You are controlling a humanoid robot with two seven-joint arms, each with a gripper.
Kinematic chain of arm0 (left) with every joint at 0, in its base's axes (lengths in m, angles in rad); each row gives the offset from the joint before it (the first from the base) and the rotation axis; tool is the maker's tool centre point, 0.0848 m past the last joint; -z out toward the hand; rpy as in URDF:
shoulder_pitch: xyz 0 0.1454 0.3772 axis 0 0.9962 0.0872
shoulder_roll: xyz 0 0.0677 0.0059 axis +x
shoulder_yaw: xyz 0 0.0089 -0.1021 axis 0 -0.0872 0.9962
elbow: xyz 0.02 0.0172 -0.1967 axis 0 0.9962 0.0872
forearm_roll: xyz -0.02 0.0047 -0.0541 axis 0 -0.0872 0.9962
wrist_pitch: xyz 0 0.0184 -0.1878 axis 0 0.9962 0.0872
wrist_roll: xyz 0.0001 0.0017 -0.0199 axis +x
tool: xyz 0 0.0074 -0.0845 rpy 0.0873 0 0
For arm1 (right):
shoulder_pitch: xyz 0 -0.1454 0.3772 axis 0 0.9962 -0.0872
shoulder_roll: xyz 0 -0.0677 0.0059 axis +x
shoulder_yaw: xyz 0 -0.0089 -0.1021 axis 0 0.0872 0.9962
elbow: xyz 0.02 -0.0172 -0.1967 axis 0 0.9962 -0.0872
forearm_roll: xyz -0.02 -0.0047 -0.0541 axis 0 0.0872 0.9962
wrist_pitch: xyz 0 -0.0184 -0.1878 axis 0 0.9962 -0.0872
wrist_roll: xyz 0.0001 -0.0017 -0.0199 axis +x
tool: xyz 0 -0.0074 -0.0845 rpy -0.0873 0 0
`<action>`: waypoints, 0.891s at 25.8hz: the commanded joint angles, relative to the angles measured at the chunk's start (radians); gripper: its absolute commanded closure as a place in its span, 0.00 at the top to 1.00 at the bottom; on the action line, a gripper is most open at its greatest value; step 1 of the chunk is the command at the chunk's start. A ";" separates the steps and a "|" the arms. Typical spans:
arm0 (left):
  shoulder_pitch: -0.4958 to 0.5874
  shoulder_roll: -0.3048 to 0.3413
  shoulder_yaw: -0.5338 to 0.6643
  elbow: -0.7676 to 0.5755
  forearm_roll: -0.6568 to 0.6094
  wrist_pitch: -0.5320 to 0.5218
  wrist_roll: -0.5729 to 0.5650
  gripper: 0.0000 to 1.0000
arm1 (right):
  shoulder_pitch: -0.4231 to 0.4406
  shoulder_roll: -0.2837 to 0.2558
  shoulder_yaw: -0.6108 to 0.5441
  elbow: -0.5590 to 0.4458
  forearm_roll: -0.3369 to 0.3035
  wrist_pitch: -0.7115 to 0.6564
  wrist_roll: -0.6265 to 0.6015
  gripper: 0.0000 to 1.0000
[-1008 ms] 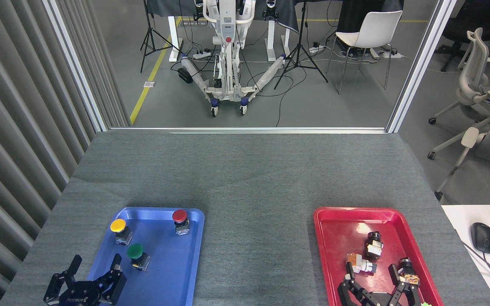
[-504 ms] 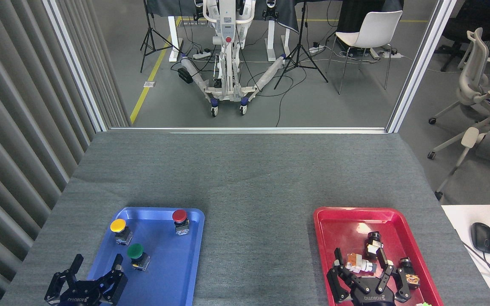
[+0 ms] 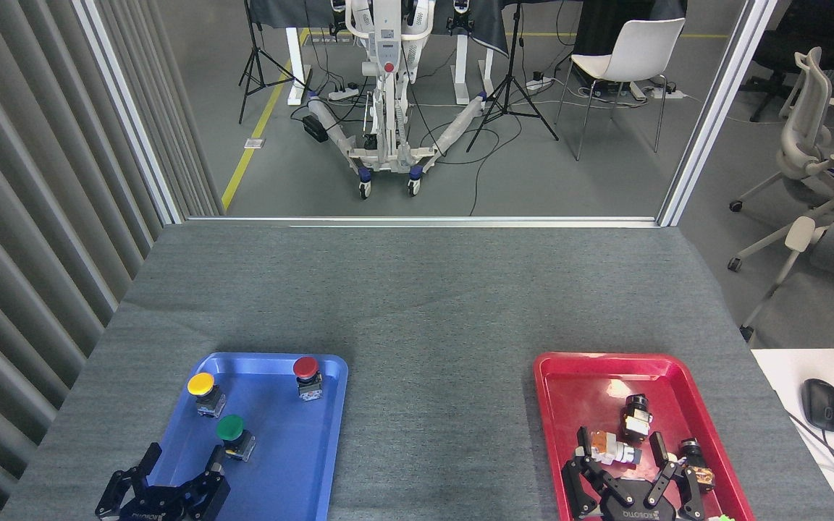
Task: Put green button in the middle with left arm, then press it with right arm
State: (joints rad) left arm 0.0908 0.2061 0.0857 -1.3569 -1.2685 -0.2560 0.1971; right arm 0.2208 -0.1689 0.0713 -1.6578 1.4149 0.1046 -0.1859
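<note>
On the blue tray (image 3: 316,463) at the near left of the table, the green button (image 3: 234,436) stood upright, green cap up, grey base down on the tray floor. Its long axis ran roughly vertical, with the cap leaning slightly toward the camera's upper left, as far as the head view showed. It sat in the tray's near half, with the yellow-capped button (image 3: 205,393) just behind it and the red-capped button (image 3: 308,376) further off toward the tray's far right corner.

Nothing of the task looked done. The button was not yet lifted, and the middle (image 3: 439,405), the bare grey felt between the two trays, held nothing. The left arm (image 3: 182,463) hovered at the tray's left edge, its black fingers spread wide, one fingertip close beside the button's base but not gripping it. The right arm (image 3: 623,463) was low over the red tray (image 3: 554,405), fingers spread around the small loose parts there; I could not tell whether it touched any.

Grasping, carrying to the middle, setting down and pressing all appeared to remain.
</note>
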 commanded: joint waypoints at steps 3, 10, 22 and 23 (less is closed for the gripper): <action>-0.060 -0.002 -0.014 0.128 -0.005 -0.054 0.001 0.99 | 0.003 0.005 0.001 0.007 0.003 -0.025 0.002 1.00; -0.172 -0.010 -0.089 0.298 -0.028 -0.046 0.010 0.99 | 0.012 0.012 -0.033 0.007 0.012 -0.102 0.002 1.00; -0.197 -0.016 -0.098 0.300 -0.037 0.004 0.048 0.68 | 0.023 0.062 0.016 -0.005 0.052 -0.115 0.008 1.00; -0.198 -0.014 -0.104 0.301 -0.037 0.004 0.050 0.54 | 0.022 0.072 0.016 -0.007 0.061 -0.108 0.025 1.00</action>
State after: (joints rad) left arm -0.1032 0.1926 -0.0095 -1.0572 -1.3043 -0.2541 0.2415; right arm 0.2392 -0.1326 0.0734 -1.6565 1.4569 -0.0094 -0.1809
